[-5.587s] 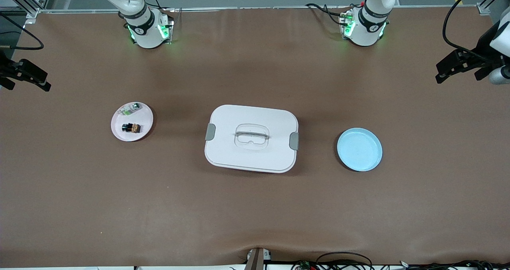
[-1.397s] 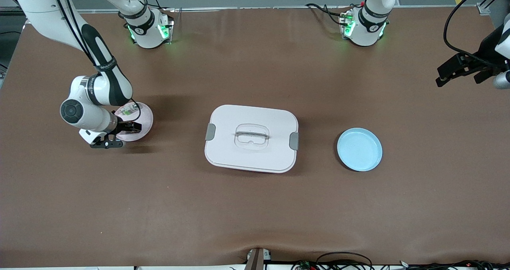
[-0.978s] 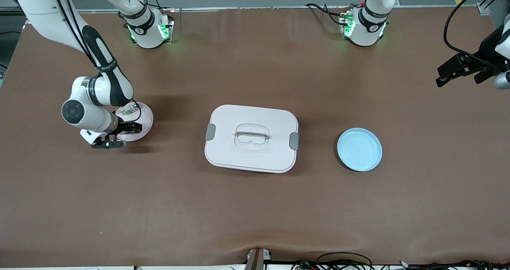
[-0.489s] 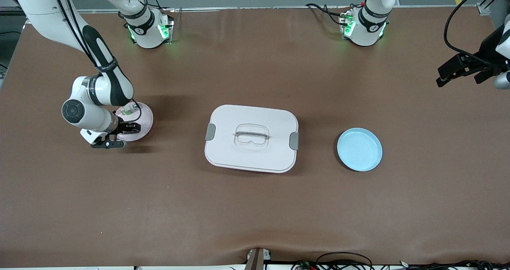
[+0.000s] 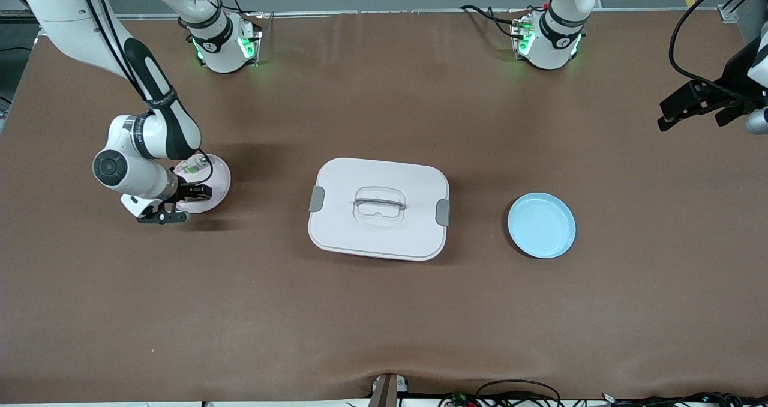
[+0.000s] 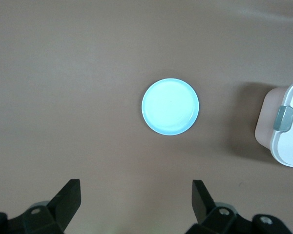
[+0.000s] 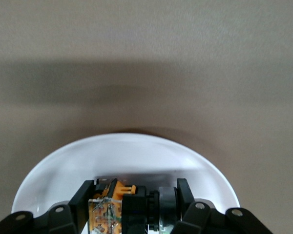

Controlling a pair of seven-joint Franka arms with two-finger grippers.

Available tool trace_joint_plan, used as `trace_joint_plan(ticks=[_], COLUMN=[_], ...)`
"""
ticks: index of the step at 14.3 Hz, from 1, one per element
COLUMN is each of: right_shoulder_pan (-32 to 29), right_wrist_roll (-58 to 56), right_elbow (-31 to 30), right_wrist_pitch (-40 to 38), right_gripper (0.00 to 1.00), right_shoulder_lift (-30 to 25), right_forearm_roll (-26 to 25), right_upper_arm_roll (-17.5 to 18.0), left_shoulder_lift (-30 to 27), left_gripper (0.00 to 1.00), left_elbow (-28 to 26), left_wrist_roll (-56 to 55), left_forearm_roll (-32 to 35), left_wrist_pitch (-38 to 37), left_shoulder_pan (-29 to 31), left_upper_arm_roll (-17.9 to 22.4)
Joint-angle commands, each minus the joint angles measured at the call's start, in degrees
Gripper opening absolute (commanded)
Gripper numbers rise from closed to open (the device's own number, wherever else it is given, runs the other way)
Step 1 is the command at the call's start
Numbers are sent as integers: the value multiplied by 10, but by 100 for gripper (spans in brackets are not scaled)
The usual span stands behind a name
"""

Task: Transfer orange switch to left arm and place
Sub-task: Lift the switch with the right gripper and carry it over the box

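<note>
Jaws of the right gripper (image 7: 135,207) clench the orange switch (image 7: 110,204), half hidden; left gripper (image 6: 136,207) waits, jaws released.

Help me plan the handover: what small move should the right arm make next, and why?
Probably lift straight up. The right gripper has its fingers shut on the orange switch, low on the pink plate. The box sits between it and the blue plate. The left gripper waits open.

**Left wrist: blue plate on brown tabletop**

The left claw (image 6: 136,207) hangs over the tabletop (image 6: 63,73), fingers spread wide. A round blue plate (image 6: 170,107) lies flat, with the white box (image 6: 285,131) and its grey clip (image 6: 284,119) near it.
</note>
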Motion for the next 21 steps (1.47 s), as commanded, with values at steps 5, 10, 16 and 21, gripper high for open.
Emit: trace_joint_plan(ticks=[5, 10, 16, 21], right_shoulder_pan=[22, 52, 85, 133], right_wrist_roll=[3, 75, 165, 300], right_elbow=[12, 69, 219, 231], right_wrist_pitch=[-111, -255, -478, -492], right_gripper=[23, 23, 23, 23], right_shoulder_lift=[-78, -119, -123, -123], right_forearm_roll=[8, 32, 132, 281], right_upper_arm_roll=[0, 1, 1, 1], left_shoulder_lift=[8, 9, 14, 12], left_gripper=[100, 100, 100, 100], left_elbow=[9, 4, -8, -22], left_wrist_roll=[4, 3, 5, 2], left_forearm_roll=[-8, -7, -9, -32], left_wrist_pitch=[9, 8, -4, 1], left_shoulder_pan=[2, -3, -4, -12], left_upper_arm_roll=[1, 0, -1, -16])
